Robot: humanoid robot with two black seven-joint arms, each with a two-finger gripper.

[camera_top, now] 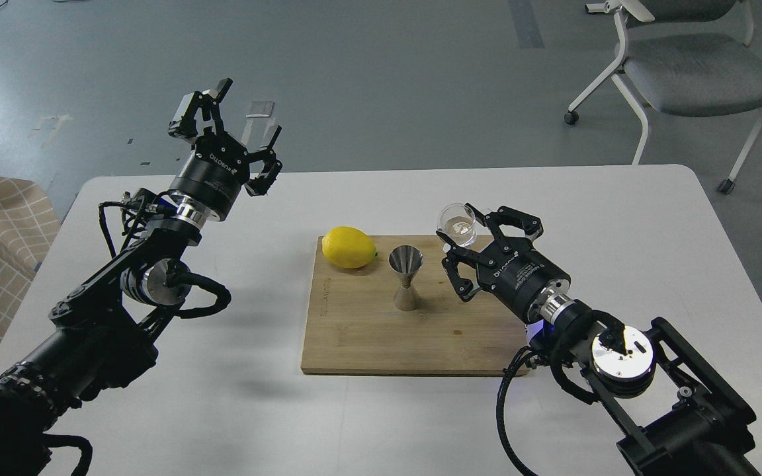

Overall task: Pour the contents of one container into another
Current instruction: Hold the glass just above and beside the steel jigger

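Head view: lemon [348, 246] sits left of jigger [406, 277] on cutting board [414, 337], nothing between jigger and glass cup [457, 225]. Right hand [464, 244] clamped on cup, tilted, airborne up-right of jigger. Left hand [239, 129] spread apart, raised over surface [222, 396].

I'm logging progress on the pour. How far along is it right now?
Done: the right tool has the glass cup gripped and raised above the wooden board. In hand: the cup sits right of the metal jigger, not yet over it. Left: tip it into the jigger's open top. The left tool is open and idle.
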